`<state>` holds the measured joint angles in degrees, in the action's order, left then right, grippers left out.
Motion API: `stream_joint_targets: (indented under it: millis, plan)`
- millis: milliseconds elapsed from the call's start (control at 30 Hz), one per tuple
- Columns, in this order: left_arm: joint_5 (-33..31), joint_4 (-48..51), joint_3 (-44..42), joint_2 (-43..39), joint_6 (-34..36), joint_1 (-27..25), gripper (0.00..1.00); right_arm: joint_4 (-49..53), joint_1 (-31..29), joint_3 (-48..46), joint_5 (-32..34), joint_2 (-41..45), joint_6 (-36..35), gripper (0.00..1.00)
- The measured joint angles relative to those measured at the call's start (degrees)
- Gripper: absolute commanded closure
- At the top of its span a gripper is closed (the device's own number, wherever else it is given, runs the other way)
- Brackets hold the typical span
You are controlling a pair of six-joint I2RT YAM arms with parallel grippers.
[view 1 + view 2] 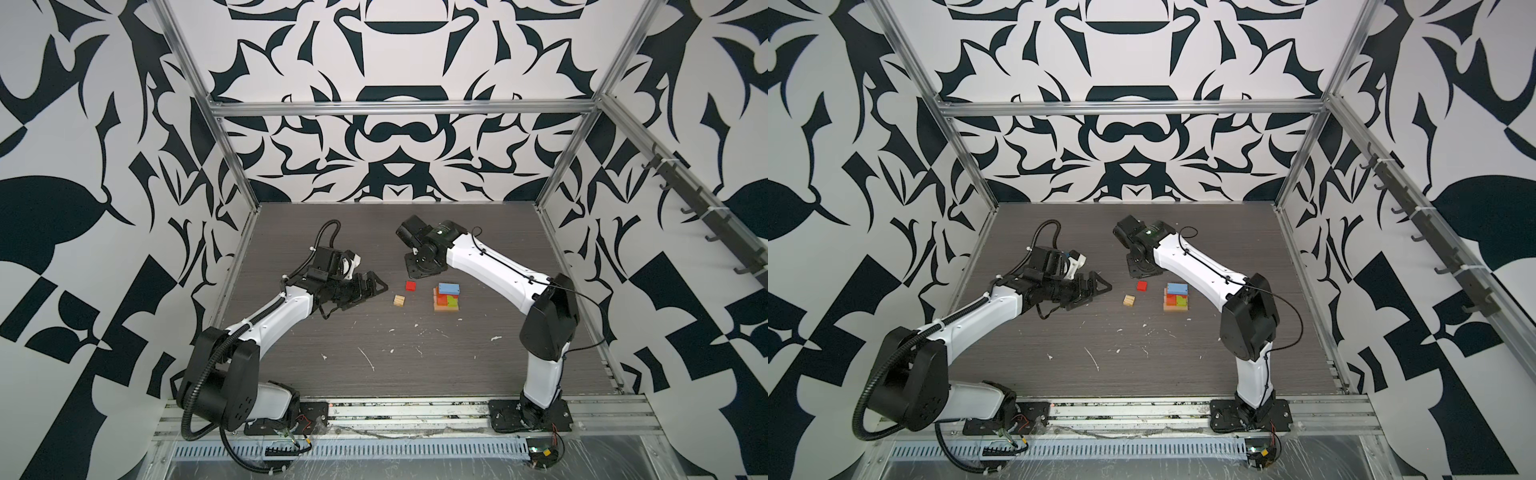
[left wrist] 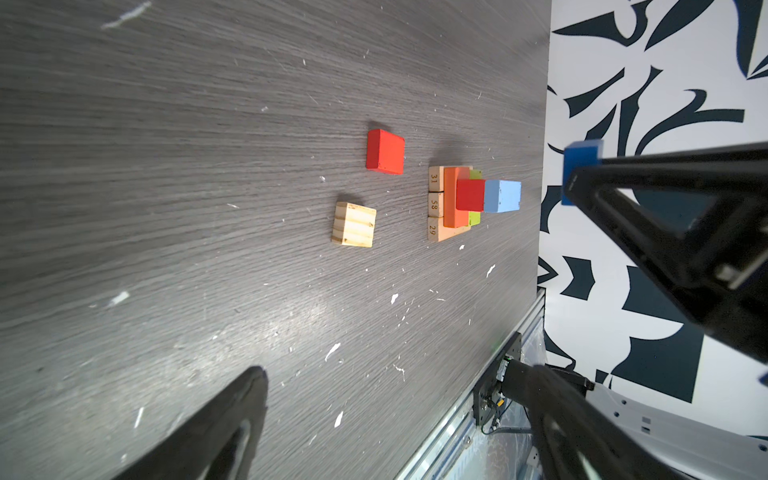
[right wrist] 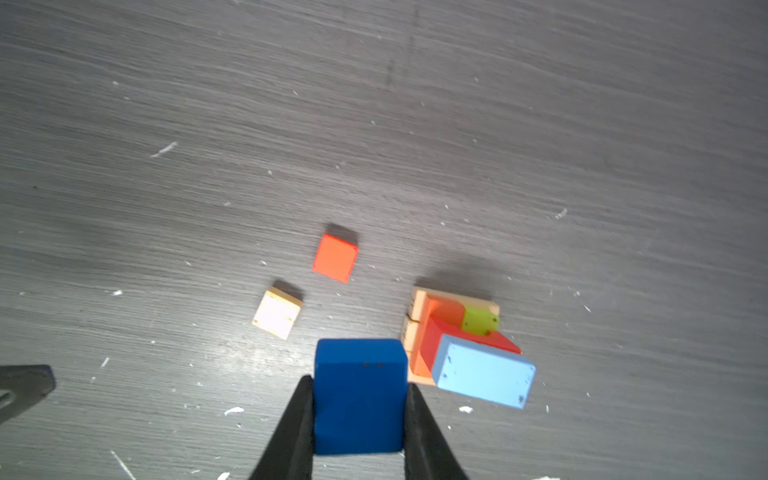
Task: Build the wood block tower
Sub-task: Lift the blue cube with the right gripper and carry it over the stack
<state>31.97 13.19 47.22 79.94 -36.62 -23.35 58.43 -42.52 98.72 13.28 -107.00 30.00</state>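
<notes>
The wood block tower (image 1: 446, 300) (image 1: 1176, 300) stands right of the table's middle: a tan base, orange, red and lime green blocks, and a light blue bar (image 1: 449, 288) (image 3: 484, 374) on top. A loose red cube (image 1: 411, 286) (image 2: 385, 151) and a tan cube (image 1: 399, 300) (image 2: 354, 224) lie just left of it. My right gripper (image 3: 359, 401) (image 1: 424, 266) hangs above the table behind the tower, shut on a dark blue block (image 3: 359, 374) (image 2: 582, 168); both top views hide that block. My left gripper (image 1: 357, 297) (image 2: 388, 374) hangs above the table, left of the cubes, open and empty.
The dark wood-grain table (image 1: 374, 353) carries white flecks of debris. Patterned walls and aluminium frame posts (image 1: 232, 166) close it in on three sides. A rail with both arm bases (image 1: 415, 411) runs along the front edge.
</notes>
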Motion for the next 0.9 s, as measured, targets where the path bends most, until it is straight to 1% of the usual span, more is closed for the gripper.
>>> stream_joint_targets:
  millis: [433,633,900]
  plan:
    - [0.0,-2.6,0.1,2.1,-1.4,-2.1,0.0,-2.2,0.2,-14.5,1.4,10.0,4.5,0.72]
    - [0.0,-2.7,0.5,3.0,-1.6,-2.8,0.0,-4.5,1.8,-18.5,1.3,12.2,5.6,0.72]
    - [-0.1,-3.1,0.7,3.1,-1.9,-3.4,0.0,-7.1,5.1,-22.4,1.1,12.9,6.0,0.72]
